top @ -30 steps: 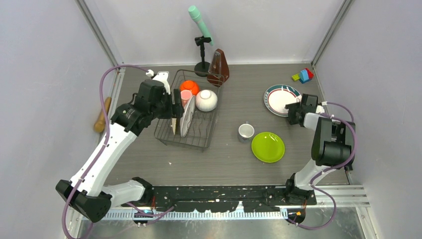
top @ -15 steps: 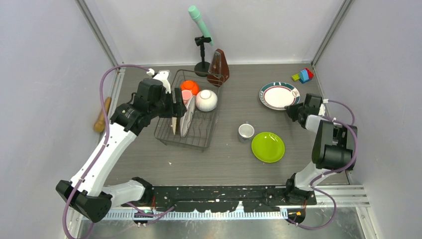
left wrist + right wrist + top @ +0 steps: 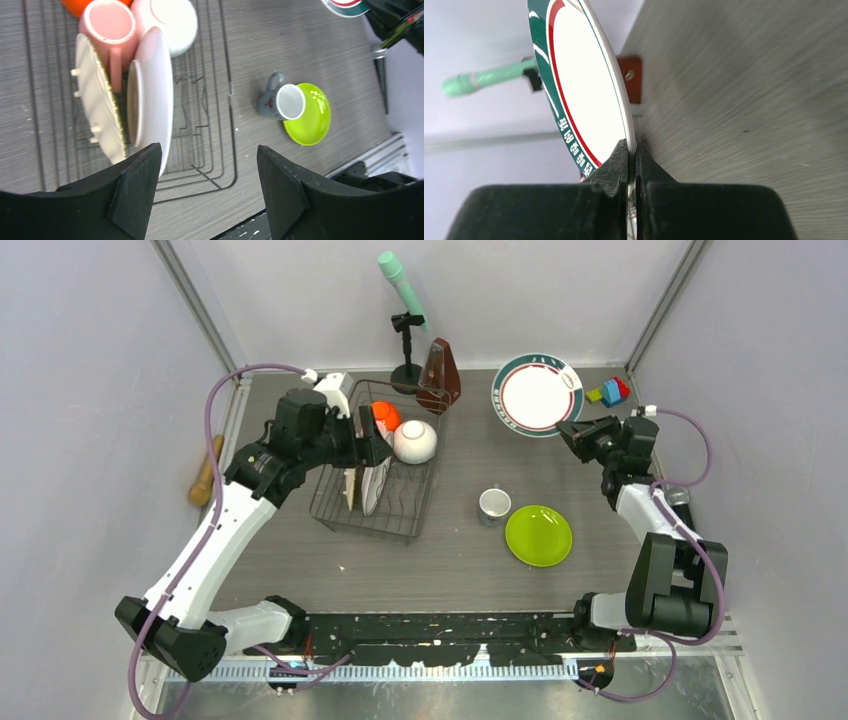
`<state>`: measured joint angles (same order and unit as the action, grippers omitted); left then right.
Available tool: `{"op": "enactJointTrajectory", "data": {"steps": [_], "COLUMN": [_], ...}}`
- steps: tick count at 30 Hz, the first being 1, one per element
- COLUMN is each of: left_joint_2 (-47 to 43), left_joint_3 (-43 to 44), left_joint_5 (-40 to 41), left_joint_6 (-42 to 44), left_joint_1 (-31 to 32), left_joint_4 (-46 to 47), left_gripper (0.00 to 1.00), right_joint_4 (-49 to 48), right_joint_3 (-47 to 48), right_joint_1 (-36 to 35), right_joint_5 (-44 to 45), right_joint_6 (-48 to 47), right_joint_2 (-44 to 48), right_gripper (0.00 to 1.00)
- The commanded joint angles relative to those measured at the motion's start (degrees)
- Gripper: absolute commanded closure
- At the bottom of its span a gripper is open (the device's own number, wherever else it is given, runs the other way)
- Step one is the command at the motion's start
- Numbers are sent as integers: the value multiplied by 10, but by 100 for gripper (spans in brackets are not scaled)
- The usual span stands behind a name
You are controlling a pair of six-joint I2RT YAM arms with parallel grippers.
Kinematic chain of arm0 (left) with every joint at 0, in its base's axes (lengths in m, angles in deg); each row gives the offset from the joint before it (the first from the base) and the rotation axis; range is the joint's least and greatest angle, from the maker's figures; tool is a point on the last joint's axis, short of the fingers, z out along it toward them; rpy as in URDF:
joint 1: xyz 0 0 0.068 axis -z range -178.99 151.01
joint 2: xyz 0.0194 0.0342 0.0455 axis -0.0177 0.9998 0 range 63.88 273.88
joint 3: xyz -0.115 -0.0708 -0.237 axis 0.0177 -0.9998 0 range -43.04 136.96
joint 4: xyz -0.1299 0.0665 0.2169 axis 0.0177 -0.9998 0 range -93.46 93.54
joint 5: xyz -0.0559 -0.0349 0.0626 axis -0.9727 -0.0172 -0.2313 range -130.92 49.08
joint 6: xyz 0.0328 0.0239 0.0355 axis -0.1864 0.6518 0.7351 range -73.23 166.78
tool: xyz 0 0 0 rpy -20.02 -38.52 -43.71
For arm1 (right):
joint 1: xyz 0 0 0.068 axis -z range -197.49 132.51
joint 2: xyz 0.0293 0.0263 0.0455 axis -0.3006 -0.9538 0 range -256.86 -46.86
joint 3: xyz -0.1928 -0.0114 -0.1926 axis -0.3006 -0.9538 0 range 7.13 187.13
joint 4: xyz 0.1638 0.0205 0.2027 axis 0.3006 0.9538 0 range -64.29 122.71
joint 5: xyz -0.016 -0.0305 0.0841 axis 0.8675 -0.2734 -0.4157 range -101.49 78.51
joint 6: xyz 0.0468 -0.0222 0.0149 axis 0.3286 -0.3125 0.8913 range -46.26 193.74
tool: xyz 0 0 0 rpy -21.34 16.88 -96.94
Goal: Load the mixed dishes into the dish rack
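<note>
Spanning a grey-walled booth, the dark table [image 3: 470, 550] carries the dish rack [image 3: 392, 508] at left. The right hand [image 3: 570, 430] clamps the tilted white plate [image 3: 537, 392] by its rim; the left hand [image 3: 366, 436] hovers spread, empty, above the rack.

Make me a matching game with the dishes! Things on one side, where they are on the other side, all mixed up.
Things:
1. pink mug
2. lime-green plate
3. red-and-green rimmed plate

Places:
A. pinched on its edge by the right gripper, up in the air
B. inside the dish rack
C. lying flat on the table

Pairs: 1-B, 2-C, 3-A
</note>
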<state>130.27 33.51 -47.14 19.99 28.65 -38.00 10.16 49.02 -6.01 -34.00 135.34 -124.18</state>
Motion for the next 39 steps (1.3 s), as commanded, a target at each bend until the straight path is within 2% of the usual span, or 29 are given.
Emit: {"op": "enactJointTrajectory", "data": {"steps": [1, 6, 12, 23, 26, 28, 30, 32, 34, 36, 38, 39], "left_joint_2": [16, 22, 30, 41, 41, 39, 39, 40, 39, 40, 40, 37], "left_joint_3": [39, 33, 29, 23, 20, 19, 15, 10, 0, -1, 4, 7], "left_joint_5": [-44, -54, -37, -30, -30, -32, -32, -33, -37, -35, -29, -21], "left_joint_6": [-38, -63, -78, -90, -89, -88, -84, -77, -66, -57, -42, -32], "left_joint_1": [-3, -3, -3, -3, -3, -3, -3, -3, -3, -3, -3, -3], "left_joint_4": [75, 133, 172, 177, 177, 176, 177, 180, 193, 198, 196, 196], "left_gripper": [29, 32, 38, 42, 53, 55, 62, 76, 97, 100, 100, 100], "right_joint_4": [-133, -191, -192, -195, -191, -186, -177, -163, -146, -122, -53, 22], "right_joint_3": [-4, -2, -1, -1, 2, 2, 5, 11, 18, 30, 53, 63], "right_joint_1": [-34, -91, -182, -238, -246, -249, -252, -257, -262, -266, -267, -267], "right_joint_5": [-126, -184, -207, -229, -236, -238, -238, -238, -237, -230, -199, -159], "right_joint_6": [12, 20, -2, -22, -29, -34, -42, -53, -64, -77, -102, -126], "right_joint_2": [35, 38, 45, 53, 56, 60, 64, 68, 71, 78, 84, 89], "right_gripper": [100, 100, 100, 100, 100, 100, 100, 100, 100, 98, 61, 27]}}
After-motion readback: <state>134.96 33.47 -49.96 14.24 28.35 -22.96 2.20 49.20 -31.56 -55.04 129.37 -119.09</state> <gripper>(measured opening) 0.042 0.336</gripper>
